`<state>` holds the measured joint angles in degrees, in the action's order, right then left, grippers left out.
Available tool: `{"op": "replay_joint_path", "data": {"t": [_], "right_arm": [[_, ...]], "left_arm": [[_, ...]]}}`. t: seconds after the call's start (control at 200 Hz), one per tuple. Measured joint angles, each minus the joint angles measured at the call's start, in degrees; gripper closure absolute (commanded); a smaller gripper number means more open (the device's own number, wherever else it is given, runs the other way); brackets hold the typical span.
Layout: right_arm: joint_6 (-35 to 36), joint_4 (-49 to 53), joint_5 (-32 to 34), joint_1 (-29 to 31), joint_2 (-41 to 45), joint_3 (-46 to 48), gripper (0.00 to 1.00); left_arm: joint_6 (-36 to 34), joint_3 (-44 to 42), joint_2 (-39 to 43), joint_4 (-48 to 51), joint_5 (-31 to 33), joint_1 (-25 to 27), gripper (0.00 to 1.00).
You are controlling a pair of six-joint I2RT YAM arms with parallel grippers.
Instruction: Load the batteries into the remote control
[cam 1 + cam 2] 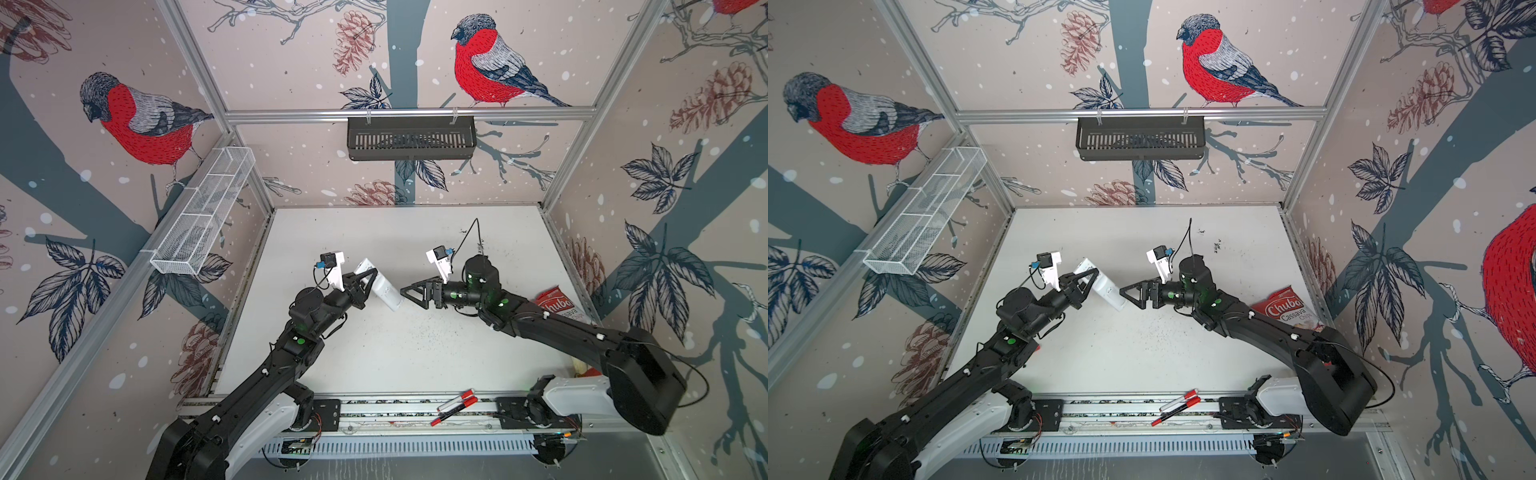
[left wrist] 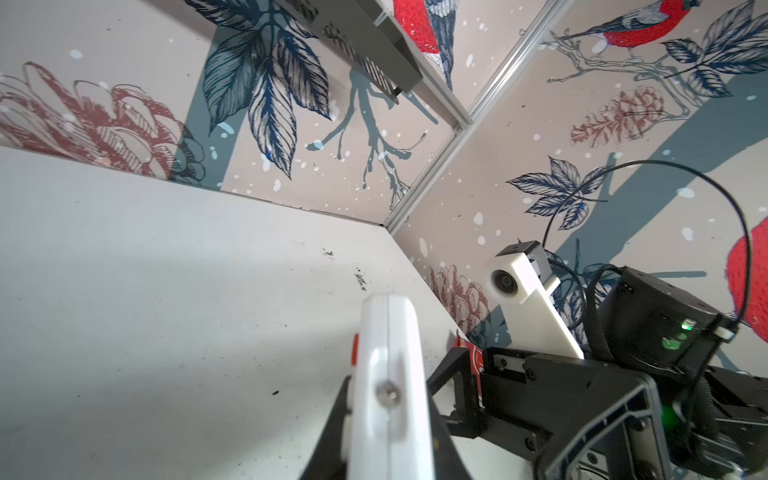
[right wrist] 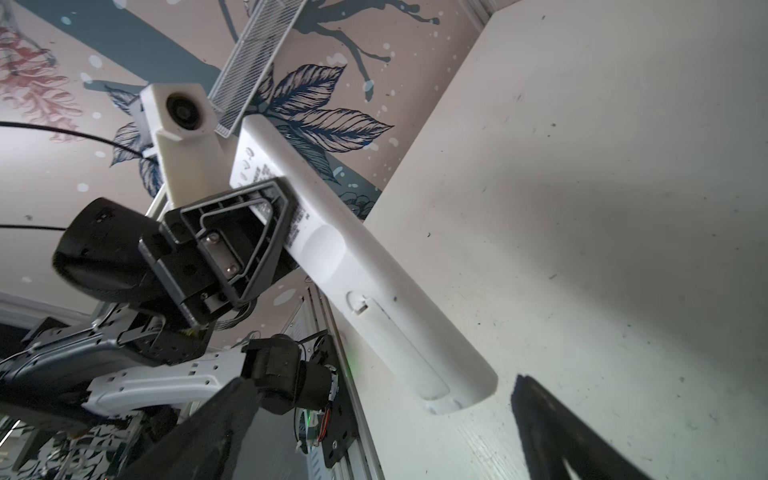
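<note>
In both top views the left arm reaches forward from its base at the near edge of the table (image 1: 415, 353). Its forearm rises toward the middle and its wrist is angled to the far right. The left gripper (image 1: 368, 276) pinches the remote control (image 1: 386, 293) close to its far end and holds it clear of the tabletop. The remote control is tilted, its free end pointing toward the centre of the table.

The left wrist view shows the remote control (image 2: 388, 374) edge-on. A dark finger is pressed against each of its broad faces, and a red button shows on one side.

The right arm runs in from the near right corner, elbow low. Its wrist is turned so the right gripper (image 1: 1129, 293) lies level and points left at the remote control's free end, just beside it.

In the right wrist view that gripper's fingers (image 3: 552, 428) are spread wide, one at either side of the frame. Neither touches the remote control (image 3: 365, 282). Its plain back faces the camera, with a small latch (image 3: 358, 305) partway along.

A red bag of cassava chips (image 1: 1287, 311) lies on the table behind the right arm. Red-and-white marker pens (image 1: 455, 405) lie on the front rail.
</note>
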<state>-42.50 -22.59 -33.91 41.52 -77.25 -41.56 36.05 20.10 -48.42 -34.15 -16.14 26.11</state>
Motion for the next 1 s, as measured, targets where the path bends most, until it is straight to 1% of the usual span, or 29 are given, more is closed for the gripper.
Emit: {"op": "replay_joint_path", "data": {"t": [0.15, 0.32, 0.575, 0.77, 1.001], "right_arm": [[-3.1, 0.6, 7.1, 1.8, -4.9, -0.7, 0.0], [-7.2, -0.3, 10.4, 4.6, -10.6, -2.9, 0.01], [-11.5, -3.4, 11.6, 7.0, -14.4, -4.5, 0.01], [-11.7, -3.9, 12.5, 9.4, -16.8, -7.7, 0.01], [-13.0, -3.2, 14.4, 11.2, -18.4, -8.7, 0.01]], "left_arm": [[3.1, -5.1, 2.1, -1.5, 3.0, 0.0, 1.0], [5.2, -9.7, 5.6, -4.7, 5.9, 0.0, 1.0], [6.0, -13.8, 10.7, -6.4, 10.1, 0.0, 1.0], [6.0, -15.1, 12.1, -7.1, 11.7, 0.0, 1.0], [6.0, -16.0, 14.5, -7.1, 13.5, 0.0, 1.0]]}}
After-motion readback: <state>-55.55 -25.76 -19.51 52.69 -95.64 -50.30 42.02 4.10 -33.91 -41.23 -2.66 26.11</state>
